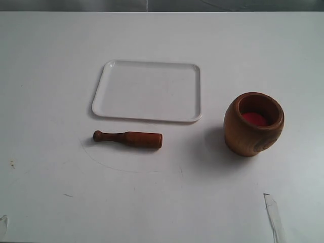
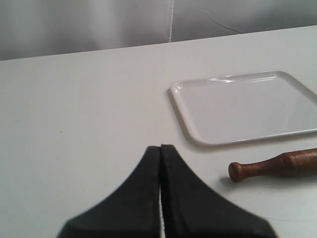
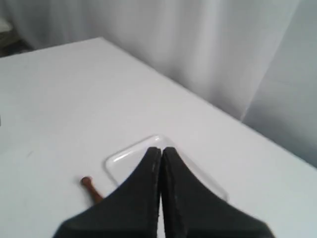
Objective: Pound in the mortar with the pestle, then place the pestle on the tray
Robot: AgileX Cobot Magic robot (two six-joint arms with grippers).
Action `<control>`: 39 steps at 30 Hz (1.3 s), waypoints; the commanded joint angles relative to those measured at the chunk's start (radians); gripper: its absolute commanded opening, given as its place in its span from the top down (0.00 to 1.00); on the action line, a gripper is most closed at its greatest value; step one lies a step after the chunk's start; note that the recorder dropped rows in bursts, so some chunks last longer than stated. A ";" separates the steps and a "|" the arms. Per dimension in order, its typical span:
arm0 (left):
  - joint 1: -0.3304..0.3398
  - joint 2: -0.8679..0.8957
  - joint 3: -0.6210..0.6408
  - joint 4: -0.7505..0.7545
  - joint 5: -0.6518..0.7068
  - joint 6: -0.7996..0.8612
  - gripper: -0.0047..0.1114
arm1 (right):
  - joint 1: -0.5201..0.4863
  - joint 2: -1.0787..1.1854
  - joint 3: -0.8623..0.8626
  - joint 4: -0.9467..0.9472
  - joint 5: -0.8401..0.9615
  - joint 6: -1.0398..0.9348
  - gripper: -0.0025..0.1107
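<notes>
The brown wooden mortar (image 1: 254,123) stands upright at the right of the white table, its red bottom showing. The reddish-brown pestle (image 1: 128,138) lies flat in front of the white tray (image 1: 147,91), knob end to the left. No gripper appears in the exterior view. In the left wrist view my left gripper (image 2: 161,148) is shut and empty, short of the pestle's knob (image 2: 238,171) and the tray (image 2: 198,139). My right gripper (image 3: 161,149) is also shut and empty, high above the table, covering part of the tray (image 3: 116,161); only the pestle's knob (image 3: 87,181) shows there.
The white table (image 1: 50,61) carries a faint curved pencil-like line in front of the pestle. Bits of clear tape (image 1: 273,215) lie at the front right and front left edges. A pale curtain (image 3: 208,49) hangs behind the table.
</notes>
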 commanded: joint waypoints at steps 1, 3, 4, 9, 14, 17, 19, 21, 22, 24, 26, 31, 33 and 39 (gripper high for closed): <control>-0.008 -0.001 0.001 -0.007 -0.003 -0.008 0.96 | 0.017 0.276 -0.091 0.032 0.110 -0.079 0.98; -0.008 -0.001 0.001 -0.007 -0.003 -0.008 0.96 | 0.101 0.411 -0.127 0.025 0.108 -0.109 0.98; -0.008 -0.001 0.001 -0.007 -0.003 -0.008 0.96 | 0.159 0.484 -0.146 -0.011 0.094 -0.113 0.98; -0.008 -0.001 0.001 -0.007 -0.003 -0.008 0.96 | 0.449 0.753 -0.264 -0.238 -0.063 -0.043 0.98; -0.008 -0.001 0.001 -0.007 -0.003 -0.008 0.96 | 0.606 0.957 -0.416 -0.420 -0.052 0.092 0.98; -0.008 -0.001 0.001 -0.007 -0.003 -0.008 0.96 | 0.677 1.050 -0.498 -0.497 -0.025 0.092 0.98; -0.008 -0.001 0.001 -0.007 -0.003 -0.008 0.96 | 0.719 1.099 -0.541 -0.536 -0.018 0.092 0.98; -0.008 -0.001 0.001 -0.007 -0.003 -0.008 0.96 | 0.752 1.145 -0.571 -0.576 -0.014 0.092 0.98; -0.008 -0.001 0.001 -0.007 -0.003 -0.008 0.96 | 0.766 1.164 -0.584 -0.586 -0.014 0.092 0.97; -0.008 -0.001 0.001 -0.007 -0.003 -0.008 0.96 | 0.791 1.200 -0.602 -0.595 -0.014 0.092 0.90; -0.008 -0.001 0.001 -0.007 -0.003 -0.008 0.96 | 0.809 1.226 -0.606 -0.592 -0.021 0.092 0.81; -0.008 -0.001 0.001 -0.007 -0.003 -0.008 0.96 | 0.852 1.286 -0.606 -0.592 -0.065 0.128 0.58; -0.008 -0.001 0.001 -0.007 -0.003 -0.008 0.96 | 0.869 1.306 -0.606 -0.594 -0.101 0.145 0.53; -0.008 -0.001 0.001 -0.007 -0.003 -0.008 0.96 | 0.889 1.353 -0.606 -0.632 -0.176 0.197 0.52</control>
